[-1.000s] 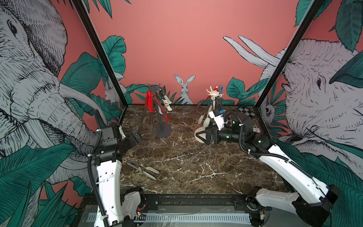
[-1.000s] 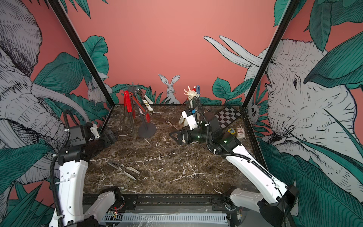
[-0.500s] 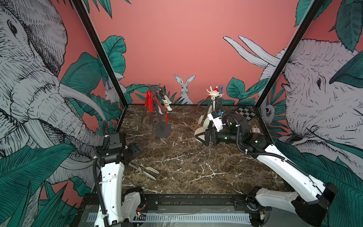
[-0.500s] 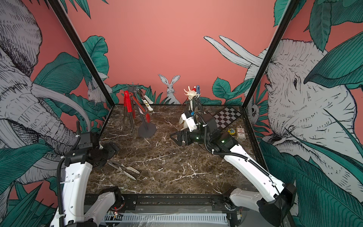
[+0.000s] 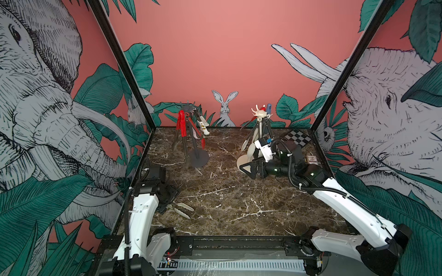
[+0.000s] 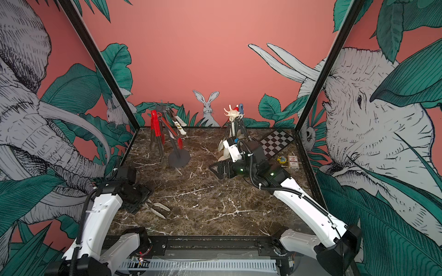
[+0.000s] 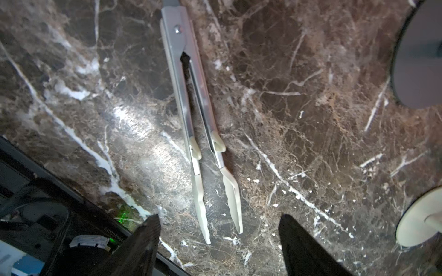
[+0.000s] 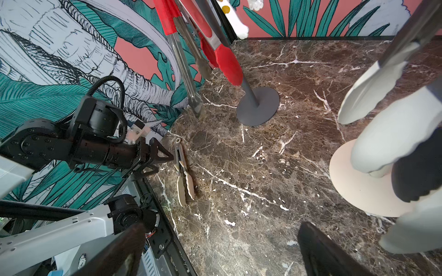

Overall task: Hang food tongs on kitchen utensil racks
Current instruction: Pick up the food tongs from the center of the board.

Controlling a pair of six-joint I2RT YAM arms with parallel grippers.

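Observation:
A pair of cream-tipped metal food tongs (image 5: pixel 182 209) (image 6: pixel 156 208) (image 7: pixel 203 133) (image 8: pixel 183 178) lies flat on the marble at the front left. My left gripper (image 5: pixel 167 197) (image 6: pixel 138 198) (image 7: pixel 218 219) hangs low over its handle end. Its jaws are open, and the cream tips lie just beyond the fingertips. My right gripper (image 5: pixel 246 168) (image 6: pixel 214 168) (image 8: pixel 221 227) hovers open and empty beside the cream rack (image 5: pixel 259 115) (image 6: pixel 231 112). The dark grey rack (image 5: pixel 198 159) (image 6: pixel 179 157) (image 8: pixel 258 105) carries red tongs (image 5: pixel 181 124) (image 6: pixel 155 126) and others.
A checkerboard (image 6: pixel 275 143), a small card box (image 6: pixel 293 162) and a yellow item (image 6: pixel 281 159) lie at the back right. The cream rack's base (image 8: pixel 358 186) is close to my right gripper. A black rail (image 5: pixel 227 241) edges the front, and printed walls enclose the sides.
My left arm has come down and forward to the cream-tipped tongs, and its jaws have narrowed somewhat. The right arm has barely shifted.

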